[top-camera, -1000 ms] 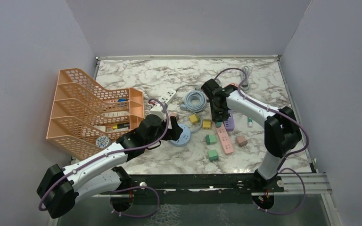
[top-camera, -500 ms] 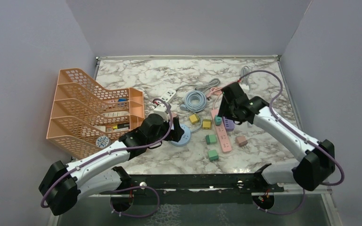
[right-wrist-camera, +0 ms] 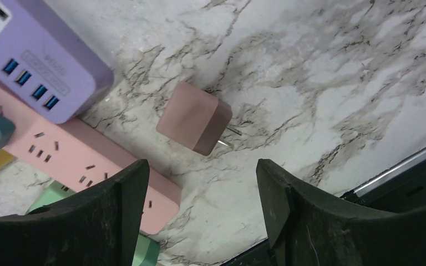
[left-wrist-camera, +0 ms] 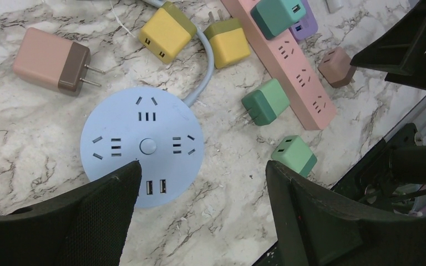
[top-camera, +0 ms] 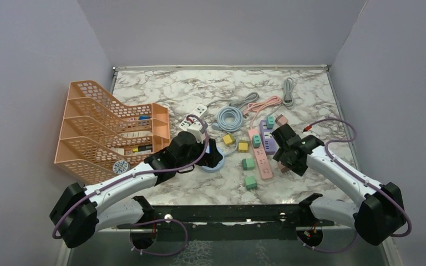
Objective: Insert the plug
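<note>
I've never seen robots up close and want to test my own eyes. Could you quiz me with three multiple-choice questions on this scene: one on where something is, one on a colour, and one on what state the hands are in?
1. What lies under the right hand?
A. a yellow plug
B. a dusty-pink cube plug
C. a coiled cable

2. What colour is the round socket hub?
A. green
B. pink
C. blue

3. How do the right hand and the left hand stand?
A. both open, holding nothing
B. left shut on a plug
C. right shut on a cable

Answers:
1 B: the right wrist view shows the cube lying below the open hand.
2 C: the left wrist view shows the hub as pale blue.
3 A: each wrist view shows a wide gap with nothing gripped.
</note>
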`<state>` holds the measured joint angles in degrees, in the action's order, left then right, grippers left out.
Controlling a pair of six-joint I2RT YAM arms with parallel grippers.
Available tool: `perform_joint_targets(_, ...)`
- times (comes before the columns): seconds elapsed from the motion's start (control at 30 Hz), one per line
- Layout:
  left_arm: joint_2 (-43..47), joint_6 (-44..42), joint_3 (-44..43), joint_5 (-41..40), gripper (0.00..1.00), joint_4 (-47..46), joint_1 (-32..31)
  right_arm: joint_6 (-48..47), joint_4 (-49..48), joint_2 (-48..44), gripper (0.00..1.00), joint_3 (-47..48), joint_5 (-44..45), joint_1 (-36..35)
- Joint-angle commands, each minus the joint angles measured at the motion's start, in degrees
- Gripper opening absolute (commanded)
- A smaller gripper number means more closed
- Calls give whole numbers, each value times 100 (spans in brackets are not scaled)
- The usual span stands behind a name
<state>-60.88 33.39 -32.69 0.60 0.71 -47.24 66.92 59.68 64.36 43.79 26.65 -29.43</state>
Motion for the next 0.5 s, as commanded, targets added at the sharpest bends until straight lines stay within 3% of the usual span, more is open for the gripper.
perform_joint_targets(0.0, 1, -89, -251, 194, 85, -190, 13, 376, -127, 229, 71, -153, 200, 127)
perform_joint_targets(0.47, 50, 8, -237, 298, 85, -203, 13, -644, -1400, 754, 65, -469, -356, 495)
